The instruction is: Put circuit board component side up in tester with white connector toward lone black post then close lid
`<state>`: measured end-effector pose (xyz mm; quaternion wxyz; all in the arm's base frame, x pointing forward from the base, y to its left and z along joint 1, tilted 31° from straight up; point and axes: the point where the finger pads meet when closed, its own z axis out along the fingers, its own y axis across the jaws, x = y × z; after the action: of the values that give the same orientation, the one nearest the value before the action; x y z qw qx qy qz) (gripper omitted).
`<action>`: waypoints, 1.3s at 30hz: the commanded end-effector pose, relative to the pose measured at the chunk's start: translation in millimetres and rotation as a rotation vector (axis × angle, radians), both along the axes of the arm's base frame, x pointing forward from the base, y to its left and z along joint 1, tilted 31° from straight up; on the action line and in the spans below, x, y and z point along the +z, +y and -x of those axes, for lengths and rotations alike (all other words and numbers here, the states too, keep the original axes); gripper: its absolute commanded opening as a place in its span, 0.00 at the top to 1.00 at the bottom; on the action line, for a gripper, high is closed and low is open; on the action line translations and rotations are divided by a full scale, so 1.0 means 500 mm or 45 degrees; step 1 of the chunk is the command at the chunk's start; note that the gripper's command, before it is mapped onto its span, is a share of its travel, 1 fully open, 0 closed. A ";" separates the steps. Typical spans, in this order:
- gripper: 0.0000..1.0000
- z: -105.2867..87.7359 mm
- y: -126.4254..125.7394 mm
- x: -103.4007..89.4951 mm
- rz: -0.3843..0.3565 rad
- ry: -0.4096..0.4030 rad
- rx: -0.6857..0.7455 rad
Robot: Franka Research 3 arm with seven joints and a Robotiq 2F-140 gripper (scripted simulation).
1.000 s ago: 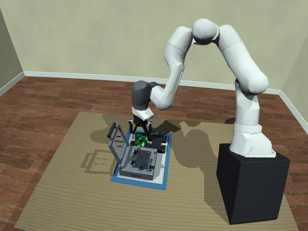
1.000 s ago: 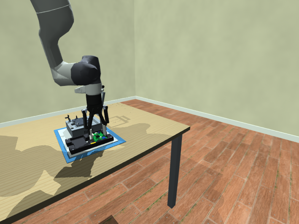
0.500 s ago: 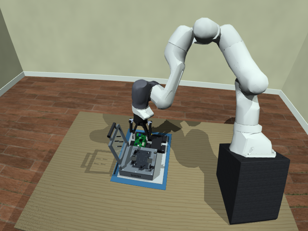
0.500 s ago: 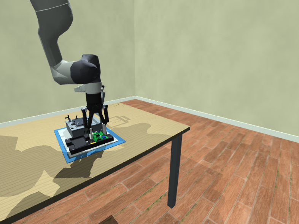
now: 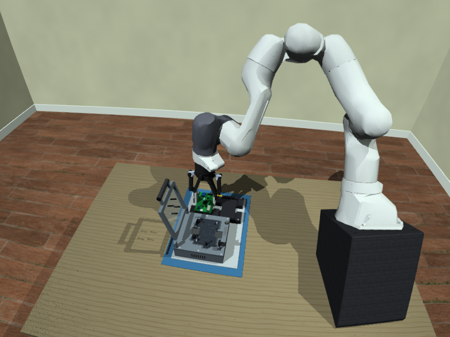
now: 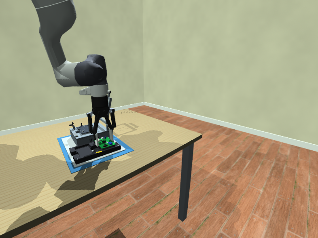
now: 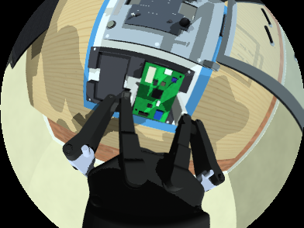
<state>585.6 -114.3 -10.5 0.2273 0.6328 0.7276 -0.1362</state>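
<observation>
The green circuit board (image 5: 202, 206) (image 6: 102, 142) (image 7: 164, 101) is between the pale fingertips of my gripper (image 5: 205, 201) (image 6: 104, 142) (image 7: 156, 94), which is shut on its edges. The board is component side up, roughly level and slightly above the black tray (image 5: 228, 207) (image 6: 84, 158) (image 7: 112, 74). A cream-white block (image 7: 150, 74) is at its end nearer the tester. The grey tester (image 5: 198, 254) (image 6: 79, 140) (image 7: 136, 36) is beside the tray, its dark nest (image 5: 206, 232) bare. Its lid (image 5: 179, 198) (image 7: 229, 27) stands open. I cannot tell the lone black post apart.
A blue-bordered mat (image 5: 202, 268) (image 6: 127, 149) (image 7: 202, 89) lies under tray and tester. The raised lid frame with its black handle (image 5: 162, 189) stands close to my gripper. Dark knobs (image 7: 184, 22) rise from the tester. The arm's black pedestal (image 5: 370, 277) is at the right in the top view.
</observation>
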 end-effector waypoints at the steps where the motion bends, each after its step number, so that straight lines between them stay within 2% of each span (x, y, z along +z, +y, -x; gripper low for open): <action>1: 0.54 0.004 0.004 0.005 0.004 0.009 0.005; 39: 0.54 0.008 0.019 0.030 0.004 0.009 0.005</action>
<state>583.0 -106.7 3.1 0.2272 0.6327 0.7276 -0.1366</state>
